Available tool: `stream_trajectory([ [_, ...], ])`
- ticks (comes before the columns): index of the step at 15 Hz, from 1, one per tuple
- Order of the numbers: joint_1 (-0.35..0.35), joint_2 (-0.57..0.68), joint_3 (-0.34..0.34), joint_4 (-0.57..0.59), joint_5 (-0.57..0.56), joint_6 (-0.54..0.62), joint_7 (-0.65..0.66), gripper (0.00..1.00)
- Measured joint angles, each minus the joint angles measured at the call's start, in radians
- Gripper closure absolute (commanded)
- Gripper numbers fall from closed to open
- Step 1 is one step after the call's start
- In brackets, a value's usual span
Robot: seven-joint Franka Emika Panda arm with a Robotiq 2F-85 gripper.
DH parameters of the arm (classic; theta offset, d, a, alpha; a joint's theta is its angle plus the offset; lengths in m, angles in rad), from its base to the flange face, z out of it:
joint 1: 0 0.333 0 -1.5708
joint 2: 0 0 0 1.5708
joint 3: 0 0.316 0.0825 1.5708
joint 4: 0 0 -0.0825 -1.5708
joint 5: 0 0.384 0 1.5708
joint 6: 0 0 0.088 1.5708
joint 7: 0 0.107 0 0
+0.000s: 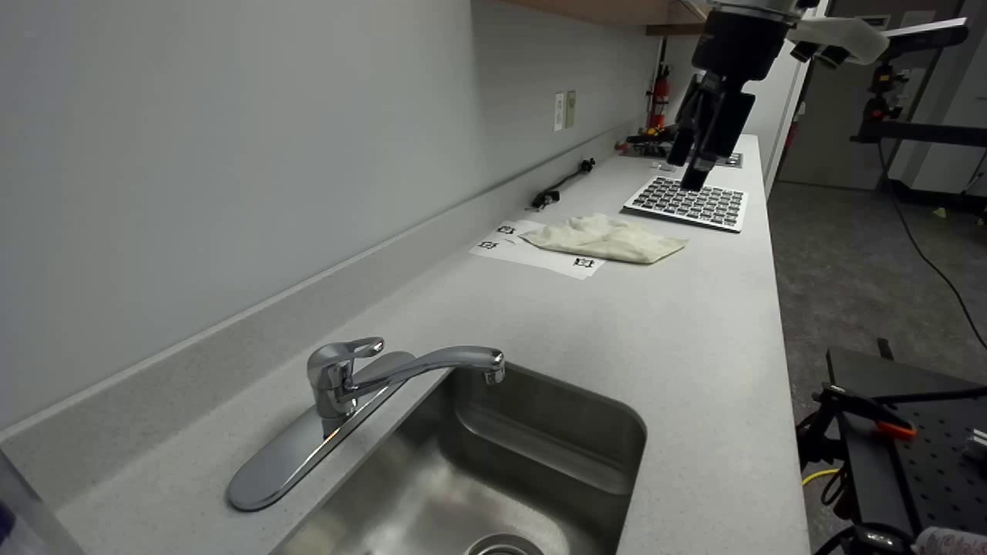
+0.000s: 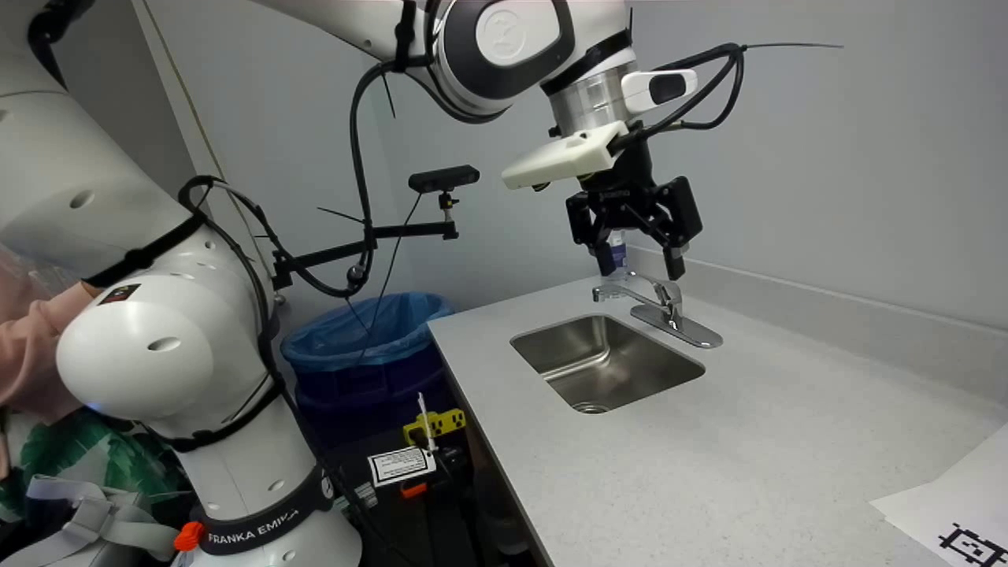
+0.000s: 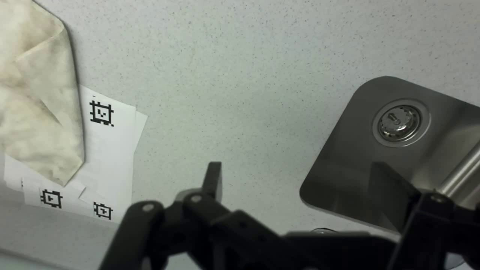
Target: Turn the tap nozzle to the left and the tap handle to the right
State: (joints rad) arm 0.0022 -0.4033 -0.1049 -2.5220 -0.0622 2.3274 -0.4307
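The chrome tap stands on an oval base plate behind the sink. Its slim arched nozzle point(image 1: 441, 359) reaches out over the sink edge, tip bent down; it also shows in an exterior view point(image 2: 626, 292). The flat tap handle point(image 1: 351, 349) sits on top of the tap body, its free end pointing roughly the same way as the nozzle. My gripper point(image 2: 640, 264) is open and empty, held well above the counter and pointing down. In the wrist view the open fingers point(image 3: 297, 165) are over counter and sink; only slivers of chrome show there, the rest of the tap hidden behind the gripper.
The steel sink point(image 1: 547, 420) is set into the counter point(image 1: 678, 324), with a wall behind. A cloth point(image 1: 605, 237) lies on marker sheets point(image 1: 551, 258). A patterned board point(image 1: 686, 202) lies farther along. A bottle point(image 2: 617, 253) stands behind the tap. An overhead cabinet point(image 1: 609, 9) hangs above.
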Motion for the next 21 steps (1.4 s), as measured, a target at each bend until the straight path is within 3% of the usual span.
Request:
stream_trajectory([
  [5,0.016,0.015,-0.008,0.018,0.024,0.005,-0.014,0.00],
  [13,0.051,0.368,0.076,0.402,0.031,0.018,0.110,0.00],
  [21,0.051,0.406,0.076,0.440,0.031,0.015,0.112,0.00],
])
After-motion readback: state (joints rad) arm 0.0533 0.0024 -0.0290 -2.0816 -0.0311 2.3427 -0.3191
